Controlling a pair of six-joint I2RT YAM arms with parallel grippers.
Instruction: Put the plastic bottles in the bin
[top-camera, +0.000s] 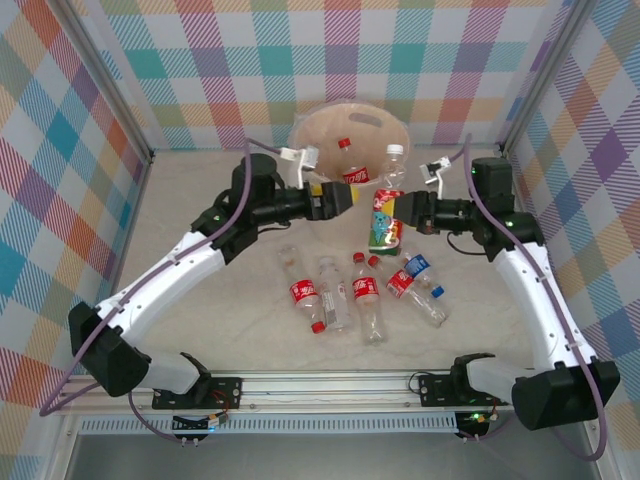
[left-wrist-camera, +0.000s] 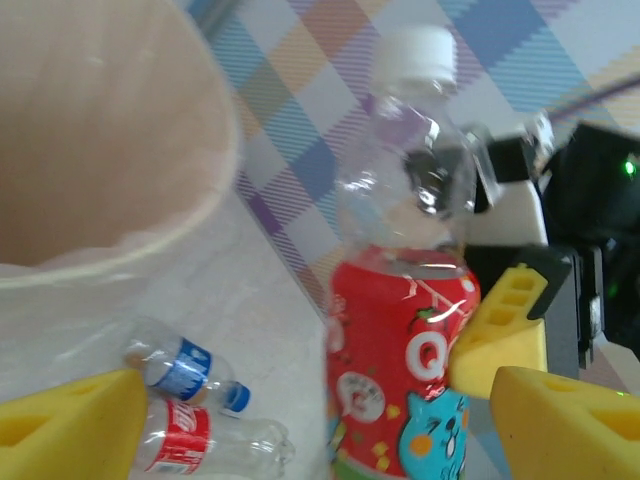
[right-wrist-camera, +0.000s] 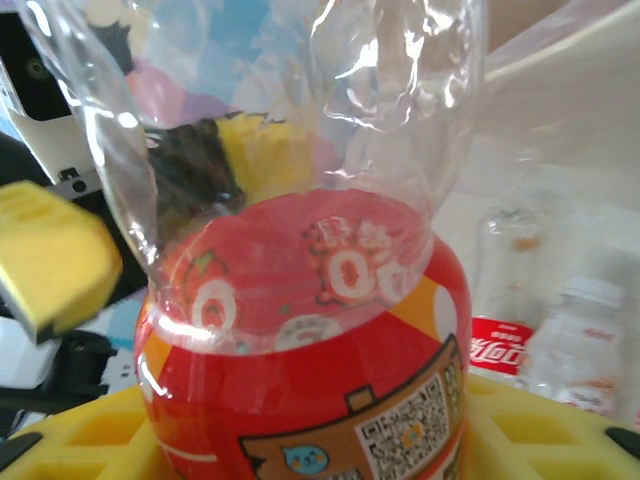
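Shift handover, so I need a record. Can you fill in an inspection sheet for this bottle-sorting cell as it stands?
Surface: beige table, no spills seen.
Job's things: bin at the back with one red-labelled bottle inside; about six loose bottles lying on the table in front of it; one tall bottle held upright just in front of the bin.
Clutter: nothing seen.
Grippers: left gripper open, beside the tall bottle; right gripper part open, holding the tall bottle at its label.
Cables: purple cables run along both arms, no snag seen.
Surroundings: checked walls on three sides.
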